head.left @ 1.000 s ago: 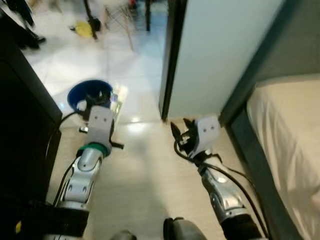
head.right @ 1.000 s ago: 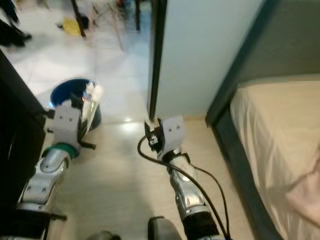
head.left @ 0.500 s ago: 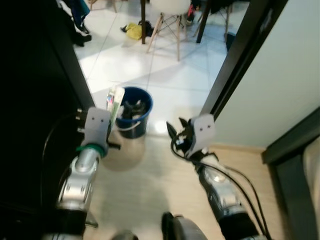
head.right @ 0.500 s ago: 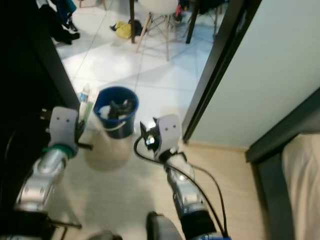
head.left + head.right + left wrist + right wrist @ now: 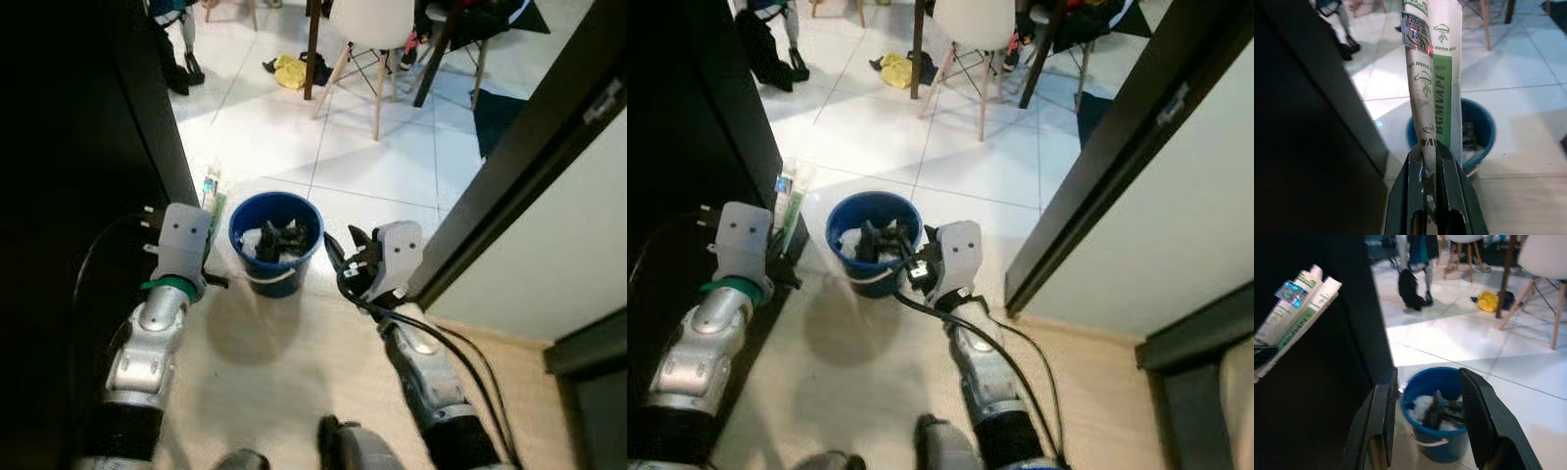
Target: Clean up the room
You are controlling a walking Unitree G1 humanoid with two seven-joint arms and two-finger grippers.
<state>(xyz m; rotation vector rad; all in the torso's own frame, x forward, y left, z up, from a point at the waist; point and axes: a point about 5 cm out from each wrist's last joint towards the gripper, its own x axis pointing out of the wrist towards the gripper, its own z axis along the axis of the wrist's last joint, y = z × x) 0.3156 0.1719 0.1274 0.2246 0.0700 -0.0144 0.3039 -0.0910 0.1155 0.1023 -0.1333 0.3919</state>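
Two silver arms reach ahead of us over the pale wood floor (image 5: 274,382). Our left tool (image 5: 1430,164) is clamped on a flattened white-and-green tube (image 5: 1432,73), its black fingers (image 5: 1449,191) pinching the crimped end so the tube sticks out past them, just beside the dark cabinet (image 5: 69,196) on our left. In the head views the tube's printed end (image 5: 789,196) shows above the left wrist block, close to the cabinet's edge and near the bucket's rim, not over it. Our right tool (image 5: 1430,396) hangs with its two fingers (image 5: 1479,411) spread wide and nothing between them, pointing toward the bucket from its right side.

Between the two tools stands a blue bucket (image 5: 277,211) on the floor, right where the wood meets the white tiles (image 5: 392,166). Inside it we make out crumpled white scraps and something dark, too jumbled to tell apart. A pale handle hangs down its front wall.

To our right a dark door frame (image 5: 529,157) runs diagonally, with a light wall (image 5: 558,264) behind it.

Farther out on the tiles stands a white chair (image 5: 372,24) with wooden legs, beside a dark counter leg (image 5: 313,49). Near them lies a yellow cloth (image 5: 289,70) with a dark item touching it, and dark clothing (image 5: 764,54) lies by the cabinet's far end.
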